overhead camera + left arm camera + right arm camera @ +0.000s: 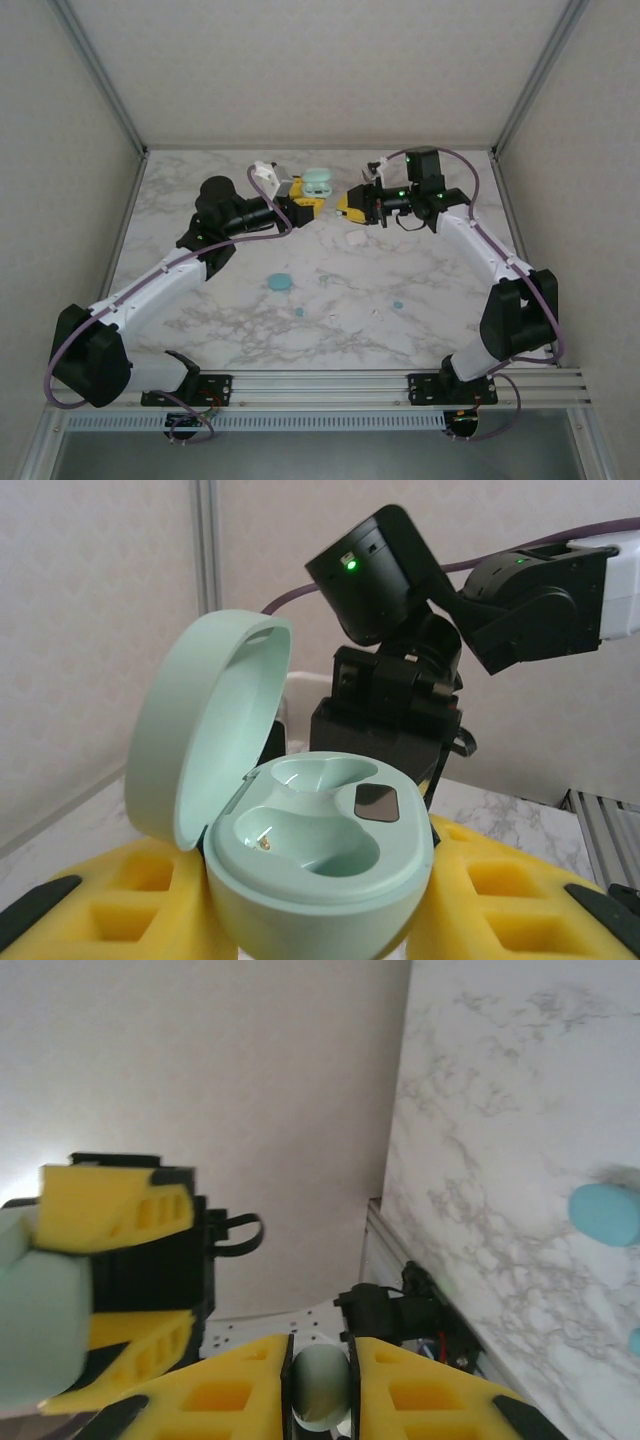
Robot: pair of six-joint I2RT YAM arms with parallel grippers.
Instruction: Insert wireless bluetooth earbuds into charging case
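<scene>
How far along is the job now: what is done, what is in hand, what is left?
Done: the left gripper holds the pale green case open, both wells empty. In hand: the right gripper is shut on a pale green earbud, close to the case. Left: seating that bud.

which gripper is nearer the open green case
Left. The left gripper holds the open green case between its pads; the right gripper, shut on a pale green earbud, is apart from it, to its right.

High rear overview of table (pixel 420 270); close, opposed wrist views sharing the pale-green case (pixel 320 860).
</scene>
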